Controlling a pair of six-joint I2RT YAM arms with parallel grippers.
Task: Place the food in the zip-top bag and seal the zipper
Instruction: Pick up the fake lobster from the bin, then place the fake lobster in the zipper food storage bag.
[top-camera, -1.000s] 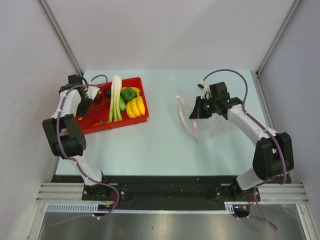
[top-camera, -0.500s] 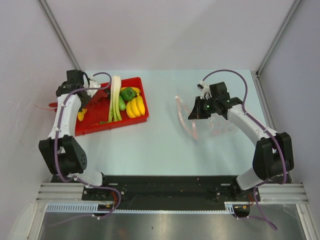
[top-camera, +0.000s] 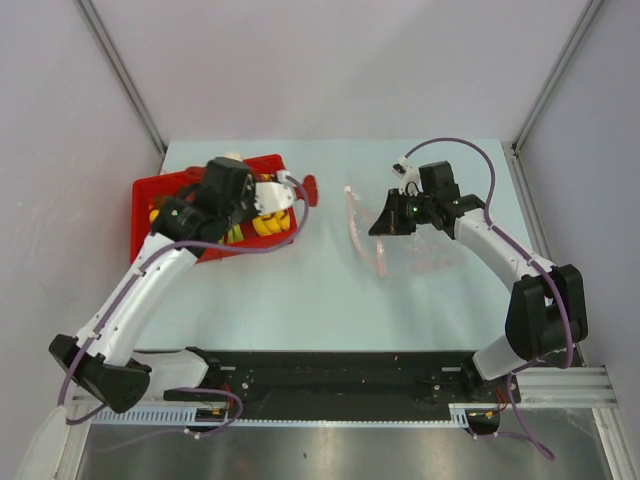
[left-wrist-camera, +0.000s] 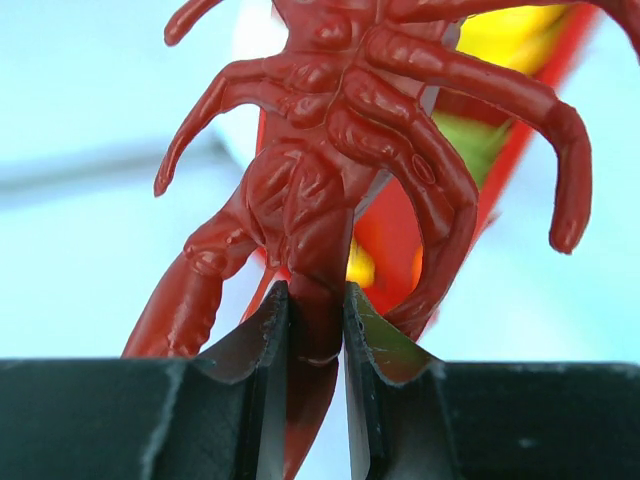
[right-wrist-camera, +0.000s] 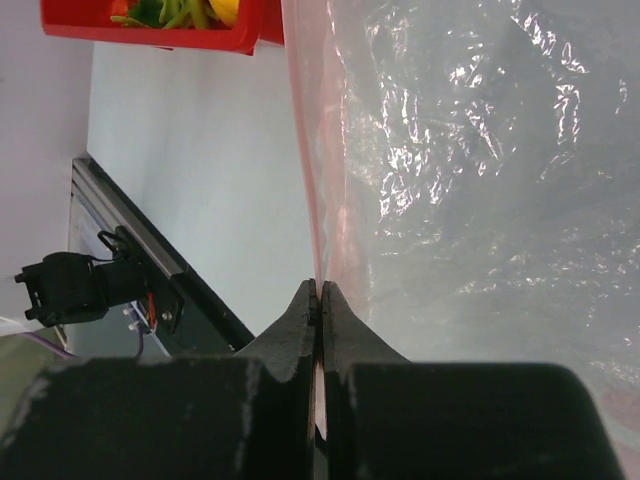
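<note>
L end effector (left-wrist-camera: 315, 300) is clamped on the lobster (left-wrist-camera: 340, 150). Both fingers pinch one of its front claws, w/ body and legs sticking out past the tips. From the top view the lobster hangs in the air mostly over the tray, one end sticking out past the right rim. Tray sits at the far-left corner of the bench (top-camera: 300, 290). Bananas (top-camera: 266, 227) and other food lie in it, mostly hidden under the L arm. R end effector (right-wrist-camera: 320, 295) is pinched tight on the bag's mouth edge, right at the zipper (right-wrist-camera: 303, 140). Bag lies right of bench centre, toward the far edge, mouth facing the tray. Zipper runs roughly near-to-far. Can't tell how wide the mouth gapes.
</note>
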